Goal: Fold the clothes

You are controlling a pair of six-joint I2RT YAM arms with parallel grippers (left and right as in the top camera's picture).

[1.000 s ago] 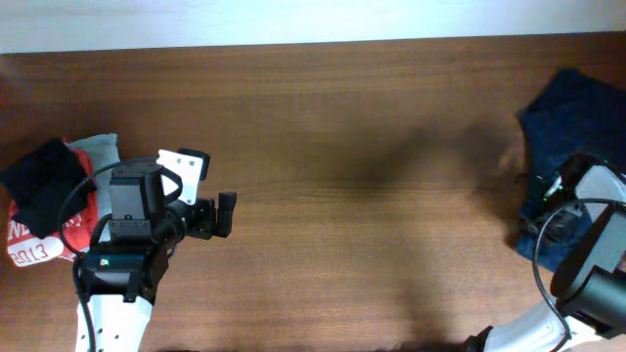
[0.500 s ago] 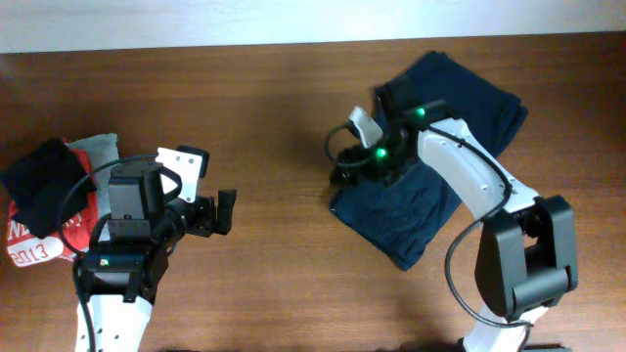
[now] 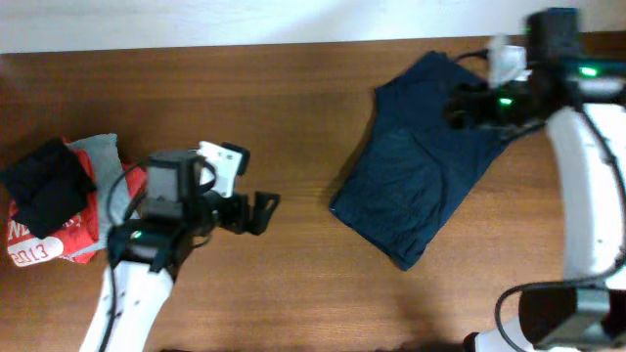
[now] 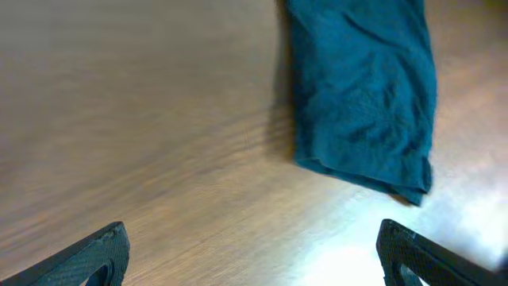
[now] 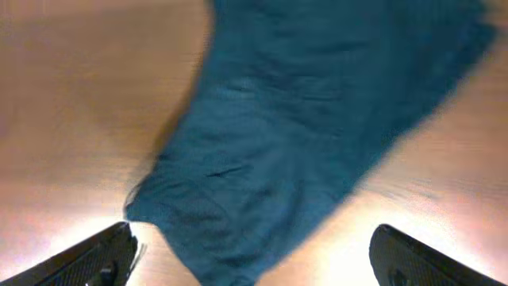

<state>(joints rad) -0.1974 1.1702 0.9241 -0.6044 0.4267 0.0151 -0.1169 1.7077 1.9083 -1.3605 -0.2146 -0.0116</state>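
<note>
Against the frame half a second back: the right arm is no longer bent over the left half of the clothes. It now reaches up along the right edge, with the right gripper over the garment's upper right part. The left arm has shifted rightward, so the left gripper sits nearer the table's middle. The garment's low corner stays in the same place, and the upper left flap now lies uncovered and flat.

Clothes: dark navy, wrinkled, spread on the right-centre of the table, running diagonally from the near-centre corner up toward the far right.

Left gripper: in the wrist view the fingertips stand wide apart at the frame's corners, with nothing between them. The garment lies well ahead of them.

Right gripper: the fingertips are equally wide apart, gripping nothing, with navy fabric below them. They are not in contact with the fabric.

Writing: white capitals on the red shirt at the far left, partly hidden and too small to read. The black cloth lies over it, with the grey garment just beside. Apart from "2013" on the red shirt's white patch, no other labels are legible.
</note>
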